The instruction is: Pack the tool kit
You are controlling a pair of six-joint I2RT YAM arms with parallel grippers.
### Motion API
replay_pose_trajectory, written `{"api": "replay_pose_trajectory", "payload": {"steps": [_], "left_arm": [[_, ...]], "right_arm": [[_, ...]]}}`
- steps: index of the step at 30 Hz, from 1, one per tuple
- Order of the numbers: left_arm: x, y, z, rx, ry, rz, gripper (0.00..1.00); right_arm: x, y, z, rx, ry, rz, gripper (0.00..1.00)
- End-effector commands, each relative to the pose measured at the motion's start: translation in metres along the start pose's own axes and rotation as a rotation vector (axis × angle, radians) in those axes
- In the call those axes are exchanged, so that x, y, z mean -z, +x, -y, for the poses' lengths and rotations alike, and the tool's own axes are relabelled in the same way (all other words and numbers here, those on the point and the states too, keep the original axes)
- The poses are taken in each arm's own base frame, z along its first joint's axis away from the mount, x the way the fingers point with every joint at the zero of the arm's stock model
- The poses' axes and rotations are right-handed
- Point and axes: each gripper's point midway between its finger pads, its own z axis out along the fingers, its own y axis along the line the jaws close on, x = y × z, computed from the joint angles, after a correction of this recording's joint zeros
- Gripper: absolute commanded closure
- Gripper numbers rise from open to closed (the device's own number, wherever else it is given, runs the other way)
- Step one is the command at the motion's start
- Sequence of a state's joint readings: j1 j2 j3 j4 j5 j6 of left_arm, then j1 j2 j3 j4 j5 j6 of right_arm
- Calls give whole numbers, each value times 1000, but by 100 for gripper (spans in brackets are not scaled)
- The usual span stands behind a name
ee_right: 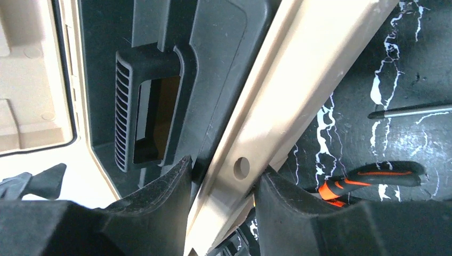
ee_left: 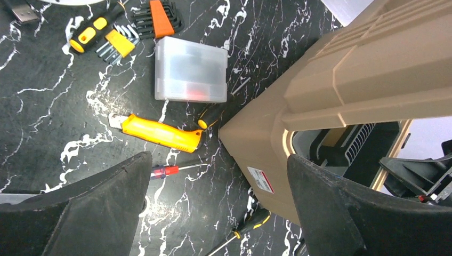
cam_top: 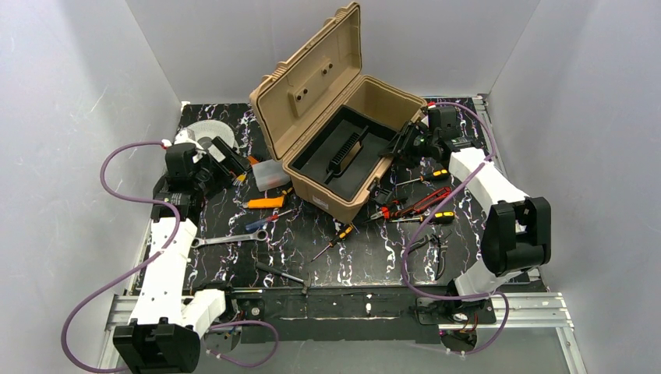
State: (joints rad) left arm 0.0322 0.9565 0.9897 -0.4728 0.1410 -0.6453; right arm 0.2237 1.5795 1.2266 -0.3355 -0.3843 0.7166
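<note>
Right wrist cam catches the toolbox (ee_right: 277, 96) rim, black tray and part of the lid. An orange-black handle (ee_right: 373, 178) disappears behind a finger (ee_right: 298, 213). Stuff inside the clear box (ee_left: 190, 69) is just a reddish blur. Hex keys (ee_left: 154, 16) get clipped up top.

My black marbled table (cam_top: 234, 273) carries the toolbox (cam_top: 331, 199) — left of it lie a clear box (cam_top: 269, 173), orange knife (cam_top: 263, 202) and wrench (cam_top: 230, 240); right of it, pliers (cam_top: 417, 204) and a screwdriver (cam_top: 441, 174).
</note>
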Motion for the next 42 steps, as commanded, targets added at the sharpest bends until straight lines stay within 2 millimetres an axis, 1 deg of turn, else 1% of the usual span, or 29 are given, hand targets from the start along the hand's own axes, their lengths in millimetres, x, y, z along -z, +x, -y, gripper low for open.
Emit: {"api": "replay_pose_trajectory", "payload": {"steps": [1, 2, 6, 8, 11, 15, 18, 20, 23, 24, 26, 29, 35, 38, 41, 42], "left_arm": [[-10, 13, 1, 48, 25, -60, 2], [-12, 15, 0, 57, 30, -69, 2], [-20, 26, 1, 95, 60, -101, 2], [-25, 35, 1, 122, 76, -130, 2], [-33, 54, 2, 176, 124, -189, 3], [-40, 78, 7, 201, 196, -212, 5], [-45, 91, 17, 190, 246, -182, 6], [-52, 95, 32, 183, 328, -156, 7], [-60, 99, 56, 199, 424, -166, 9], [-65, 102, 59, 201, 430, -179, 9], [-71, 103, 66, 194, 437, -181, 9], [-81, 99, 71, 190, 438, -165, 10], [-109, 91, 78, 175, 409, -172, 10], [-118, 82, 84, 189, 418, -150, 10], [-125, 73, 93, 203, 433, -134, 10], [-127, 70, 94, 202, 427, -132, 10]], "right_arm": [[-25, -24, -1, -13, -53, 64, 59], [-30, -25, -3, -27, -69, 53, 60], [-43, -36, -17, -44, -119, 35, 61], [-47, -39, -25, -33, -137, 34, 65], [-57, -34, -33, 1, -126, 1, 67], [-60, -26, -31, -5, -127, -1, 67], [-58, -18, -25, -15, -126, -3, 67], [-58, -10, -21, -22, -136, -16, 67], [-56, -1, -22, -22, -165, -38, 69], [-55, 2, -20, -22, -163, -41, 69], [-52, 5, -18, -20, -159, -40, 69], [-49, 11, -15, -17, -164, -40, 68], [-41, 21, -13, -15, -168, -44, 67], [-38, 30, -16, -8, -176, -52, 67], [-37, 45, -16, -5, -172, -72, 66], [-37, 45, -16, -1, -171, -70, 65]]}}
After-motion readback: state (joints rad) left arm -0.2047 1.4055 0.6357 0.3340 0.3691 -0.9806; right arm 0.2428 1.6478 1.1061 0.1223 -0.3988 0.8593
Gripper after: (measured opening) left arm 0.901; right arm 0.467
